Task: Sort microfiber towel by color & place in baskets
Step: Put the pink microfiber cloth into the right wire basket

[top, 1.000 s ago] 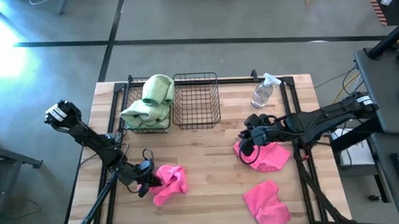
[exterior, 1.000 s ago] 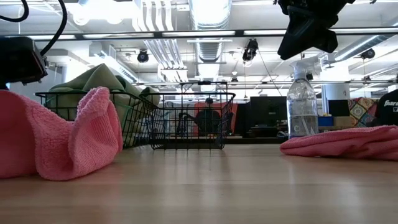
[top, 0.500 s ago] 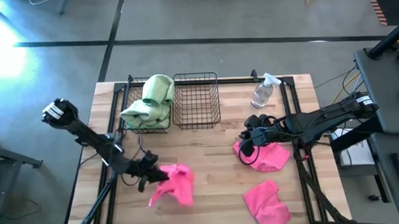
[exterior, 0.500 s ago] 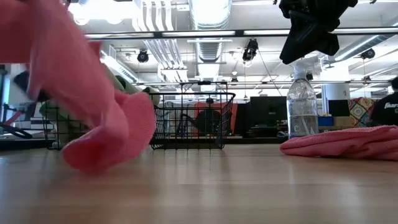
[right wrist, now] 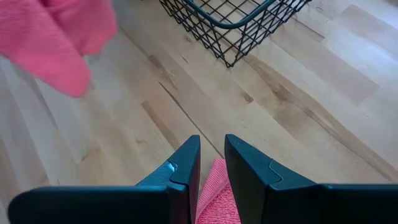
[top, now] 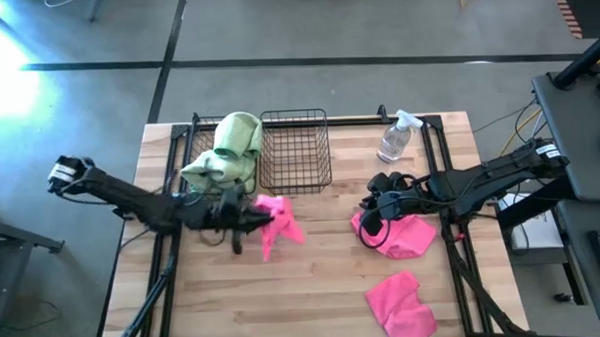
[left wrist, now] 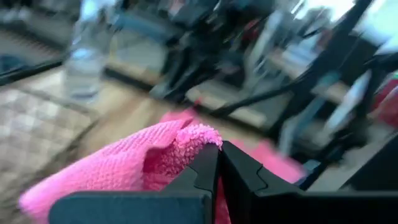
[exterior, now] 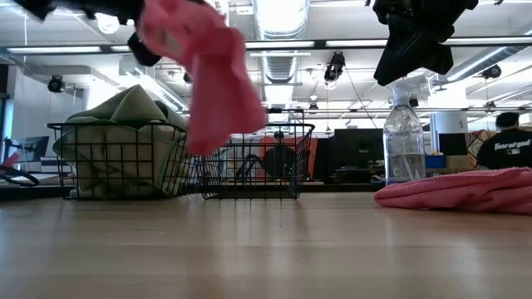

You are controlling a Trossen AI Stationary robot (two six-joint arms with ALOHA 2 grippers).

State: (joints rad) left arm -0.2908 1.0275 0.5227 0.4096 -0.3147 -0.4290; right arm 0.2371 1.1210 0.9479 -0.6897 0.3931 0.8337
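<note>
My left gripper is shut on a bright pink towel in front of the two black wire baskets. The towel hangs high in the low view. The left basket holds light green towels. The right basket holds nothing. My right gripper hovers over a second pink towel that lies flat on the table's right part. Its fingers stand a narrow gap apart, well above that towel. A third pink towel lies at the near edge. My left gripper pinches the pink towel between its two fingers at a bunched fold near the towel's upper end. The fingers come nearly level from the table's left. The towel is lifted clear of the table and hangs slack below and beyond the fingers.
A clear spray bottle stands upright at the far right, just beyond my right gripper. The baskets sit side by side at the far edge. Bare wood lies between the arms. A person shows in the room behind.
My left gripper has risen from the near left of the table and swung toward the far edge and right, toward the baskets, staying shut on the pink towel. The towel has gone from lying bunched on the table to hanging clear of it.
</note>
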